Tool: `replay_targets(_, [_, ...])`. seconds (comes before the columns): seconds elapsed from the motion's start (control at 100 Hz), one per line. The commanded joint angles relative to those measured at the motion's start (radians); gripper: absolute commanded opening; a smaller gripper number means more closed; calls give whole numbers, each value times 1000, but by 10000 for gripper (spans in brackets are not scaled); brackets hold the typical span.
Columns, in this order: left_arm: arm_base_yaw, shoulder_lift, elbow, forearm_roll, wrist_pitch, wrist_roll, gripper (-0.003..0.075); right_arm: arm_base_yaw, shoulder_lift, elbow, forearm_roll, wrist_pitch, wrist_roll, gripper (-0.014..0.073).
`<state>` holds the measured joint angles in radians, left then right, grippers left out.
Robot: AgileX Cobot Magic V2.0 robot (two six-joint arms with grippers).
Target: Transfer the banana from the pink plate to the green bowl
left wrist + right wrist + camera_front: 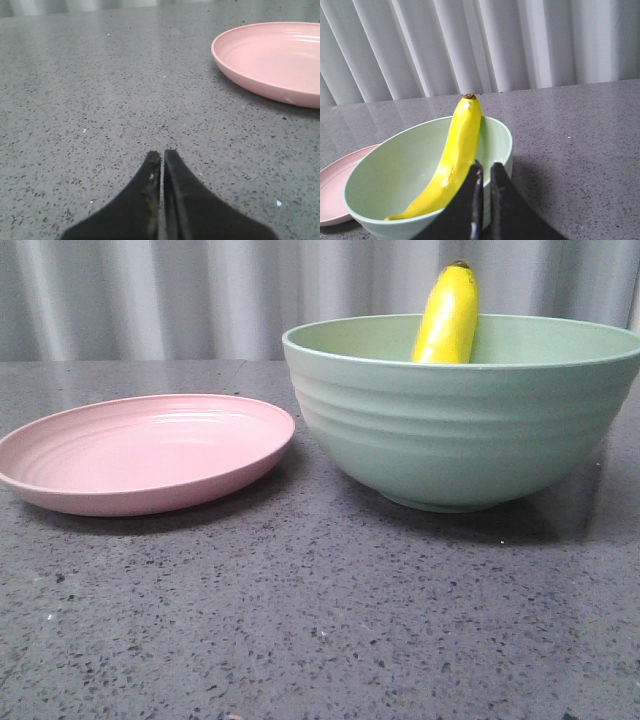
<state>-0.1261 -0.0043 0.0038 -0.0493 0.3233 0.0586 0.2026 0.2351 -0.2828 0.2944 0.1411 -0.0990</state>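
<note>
The banana [451, 165] leans inside the green bowl [470, 425], its dark tip past the rim at 12 o'clock; the pink plate [140, 452] sits bare at the bowl's 9 o'clock. Both claws, left [162, 157] and right [485, 170], are pinched together, empty. Transfer looks finished: retreat clear of the rim without nudging the bowl across the counter [320, 620].

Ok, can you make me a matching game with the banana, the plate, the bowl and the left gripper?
Things:
1. banana
2. pink plate
3. green bowl
4. left gripper

Descriptions:
A. shut, holding nothing, over the speckled table
B. nothing on it
C. leaning on the far wall of the bowl, dark tip poking above the rim
D. has the fruit inside it

Pairs: 1-C, 2-B, 3-D, 4-A
</note>
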Motion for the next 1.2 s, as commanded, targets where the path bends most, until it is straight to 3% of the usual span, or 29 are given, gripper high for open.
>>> replay_targets(0.0, [2,-29,10,-1,-72,-12,-20,0,8,-18,-5,-79,-12,-64])
replay_targets(0.14, [2,-29,10,-1,-72,-12,-20,-20,1,32,-7,-125,-12,-64])
replay_targets(0.27, [2,-29,10,-1,-72,-12,-20,-97,-11,133,-25,-300,-12,-64])
replay_targets(0.38, [2,-29,10,-1,-72,-12,-20,-172,-45,231,-142,-430,20,-64])
replay_targets(0.51, [2,-29,10,-1,-72,-12,-20,-238,-119,316,-244,-463,116,-64])
replay_targets(0.67, [2,-29,10,-1,-72,-12,-20,-320,-219,317,-401,-246,216,-64])
replay_targets(1.05, [2,-29,10,-1,-74,-12,-20,-346,-264,317,-363,144,216,-64])
replay_targets(1.19, [2,-29,10,-1,-74,-12,-20,-346,-264,317,-363,161,216,-64])
